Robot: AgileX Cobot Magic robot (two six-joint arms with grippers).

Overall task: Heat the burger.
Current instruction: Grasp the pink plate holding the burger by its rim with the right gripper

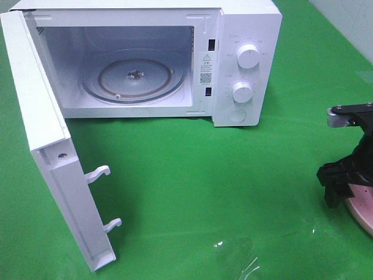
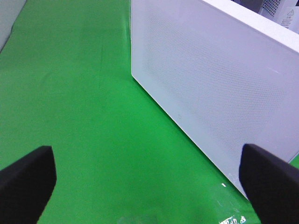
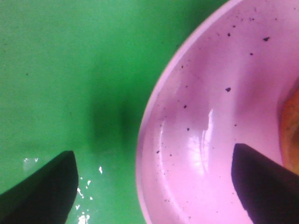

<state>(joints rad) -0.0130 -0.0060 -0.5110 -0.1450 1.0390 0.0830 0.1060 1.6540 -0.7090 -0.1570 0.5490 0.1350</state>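
At the right edge of the table, my right pincer [image 3: 154, 186] hung spread wide over the rim of a speckled pink plate [image 3: 201, 93]. One black finger [image 3: 44, 191] was above the green cloth [image 3: 60, 70] and the other above the plate's hollow. It pinched nothing. The burger [image 3: 292, 133] showed only as a tan-orange sliver on the plate, past that second finger and outside the gap between the two. From the high camera it could not be seen, with my arm in front and the plate cut off by the picture's edge.

Well apart from the plate, at the back of the table, stood the white microwave [image 1: 247, 23] with two round knobs [image 1: 249, 56] on its panel. Its door [image 1: 41, 146] was swung open to the left, and the glass turntable [image 1: 134, 76] lay in plain view inside.

My left pincer [image 2: 149, 186] was likewise spread and held nothing. It hung low over the cloth beside the door's dotted outer face. Whether a finger touched the door, I could not tell.
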